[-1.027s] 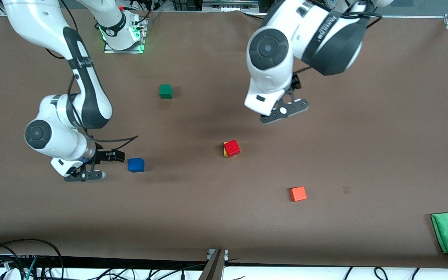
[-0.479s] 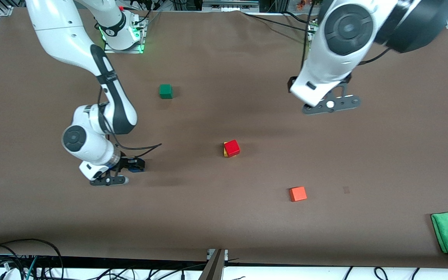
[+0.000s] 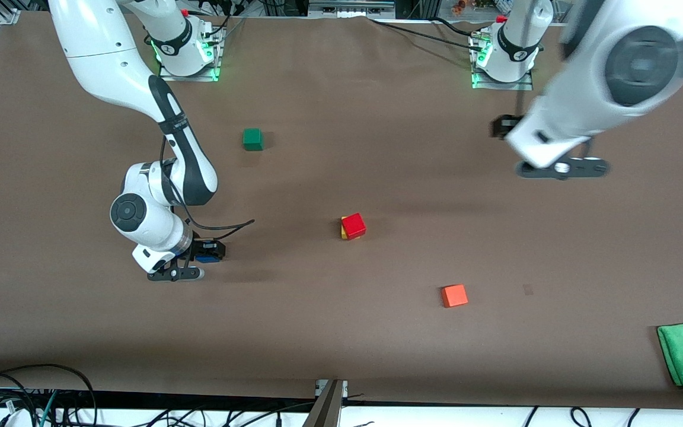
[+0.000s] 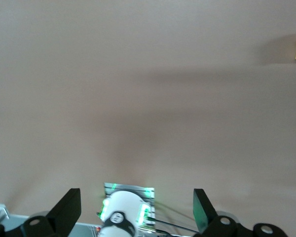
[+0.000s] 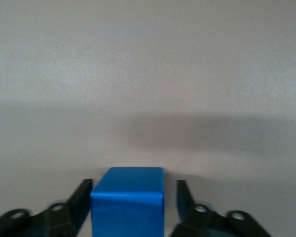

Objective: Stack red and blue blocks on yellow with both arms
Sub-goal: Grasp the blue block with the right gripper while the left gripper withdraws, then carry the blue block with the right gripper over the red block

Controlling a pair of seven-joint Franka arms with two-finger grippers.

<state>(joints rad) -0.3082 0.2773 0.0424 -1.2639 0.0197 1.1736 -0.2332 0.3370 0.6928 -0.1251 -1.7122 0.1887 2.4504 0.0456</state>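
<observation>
Blue block (image 3: 207, 256) on table toward right arm's end, between fingers of right gripper (image 3: 204, 254); right wrist view shows one finger against block face, gap at the other, so clamp not yet seen.

Red block (image 3: 353, 225) sits askew on yellow block (image 3: 342, 229) mid-table.

Left gripper (image 4: 136, 210) jaws apart, empty, over bare table near its base; arm moving.

Risk: off-centre grip may twist blue block on lift. Risk: skewed red top gives poor seat; blue could slide off or topple stack.
</observation>
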